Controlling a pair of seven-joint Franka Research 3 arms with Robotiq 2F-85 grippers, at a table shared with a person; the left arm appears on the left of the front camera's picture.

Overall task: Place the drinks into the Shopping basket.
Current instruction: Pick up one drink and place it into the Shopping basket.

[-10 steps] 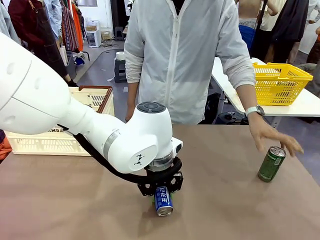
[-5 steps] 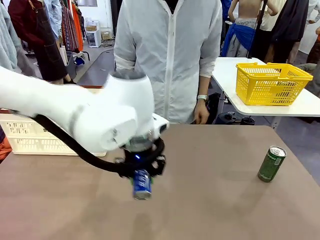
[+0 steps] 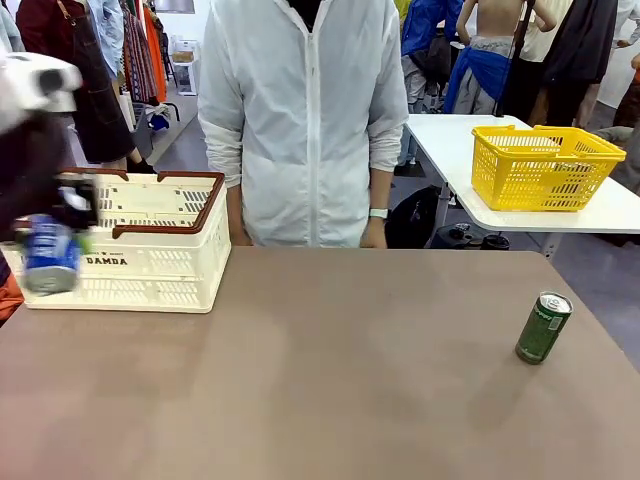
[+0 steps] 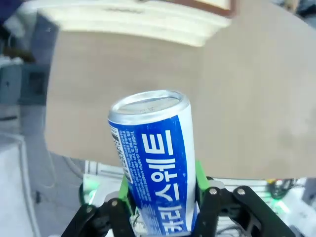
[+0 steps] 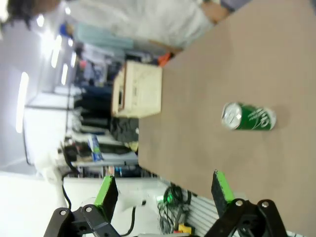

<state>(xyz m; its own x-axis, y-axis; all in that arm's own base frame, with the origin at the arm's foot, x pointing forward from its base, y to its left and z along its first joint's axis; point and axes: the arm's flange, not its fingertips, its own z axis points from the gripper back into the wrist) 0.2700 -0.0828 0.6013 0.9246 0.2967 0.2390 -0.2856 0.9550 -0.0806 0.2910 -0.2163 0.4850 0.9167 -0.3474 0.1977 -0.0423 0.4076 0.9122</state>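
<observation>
Left gripper [image 4: 160, 195] was clamped on the blue can [image 4: 158, 158], held up by the Shopping basket's [image 3: 150, 270] left end, not yet inside. I'd reckon it wanted carrying clear over the brown rim [image 3: 160, 229], then lowering before letting go.

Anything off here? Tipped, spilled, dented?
Nothing stands out. The blue can is gripped between the pads of the left tool, no dent showing, near the left end of the Shopping basket. The green can stands on end on the table, with no spill around it. The right tool is open and empty.
</observation>
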